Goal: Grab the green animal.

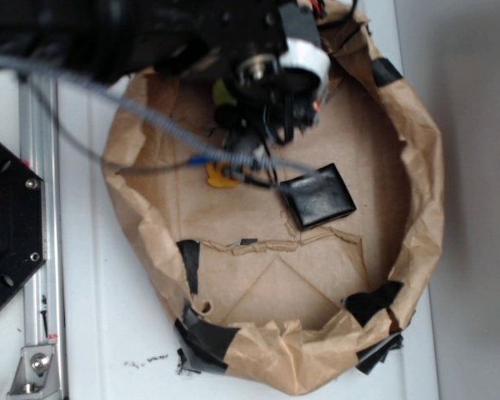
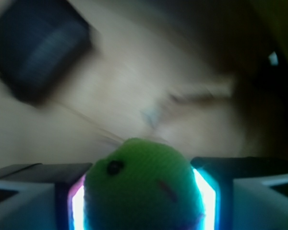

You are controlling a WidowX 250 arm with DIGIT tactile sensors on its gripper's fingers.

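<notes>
The green animal (image 2: 143, 187) sits between the two fingers (image 2: 29, 196) of the gripper (image 1: 233, 125), which press its sides, so we judge the claw is closed on it. It looks soft and light, so a hold across the body should be enough, but the fuzz may slip. In the exterior view we see it at the far side of the brown paper basin (image 1: 417, 192). A black square pad (image 1: 318, 196) lies near on the right, and a yellow duck (image 1: 221, 177) just beside; neither blocks us.
</notes>
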